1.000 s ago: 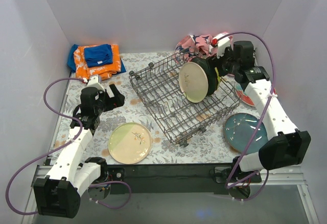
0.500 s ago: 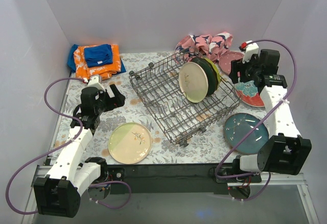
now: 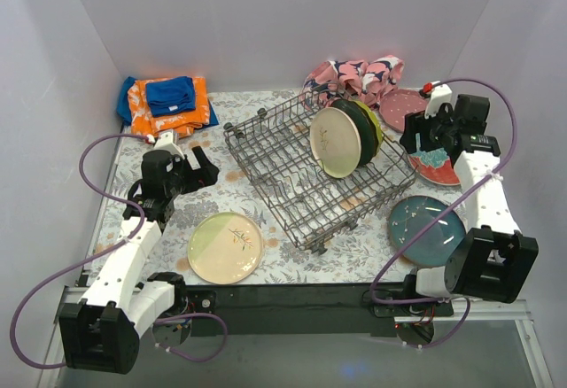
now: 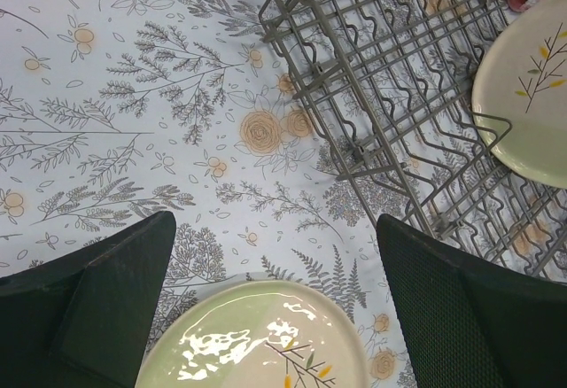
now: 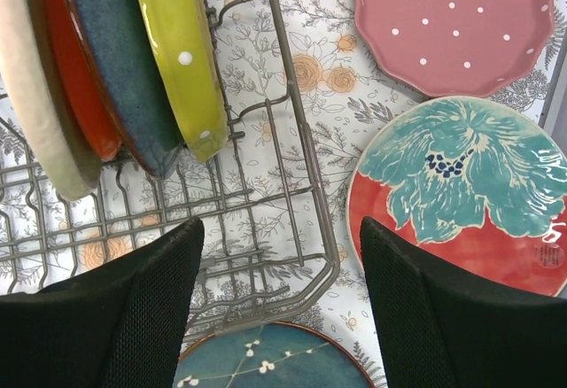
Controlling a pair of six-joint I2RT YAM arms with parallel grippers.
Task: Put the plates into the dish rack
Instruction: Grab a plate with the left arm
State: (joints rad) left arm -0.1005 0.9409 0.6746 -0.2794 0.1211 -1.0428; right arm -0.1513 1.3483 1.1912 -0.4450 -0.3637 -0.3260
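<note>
Right wrist view: the bottom edge cuts off the teal plate [image 5: 266,363]. Left wrist view: the lime-and-cream plate [image 4: 261,339] runs past the bottom edge. From above, the right end effector [image 3: 419,136] hides part of the red floral plate [image 3: 445,174].

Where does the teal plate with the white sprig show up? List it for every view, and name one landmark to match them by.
Top external: the teal plate lies flat at lower right, beside the dish rack's right corner.
Left wrist: not in it.
Right wrist: at the bottom edge, centre, cut off by the frame, just below the rack's corner.
Shared landmark: the dish rack, seen in all three views.
</note>
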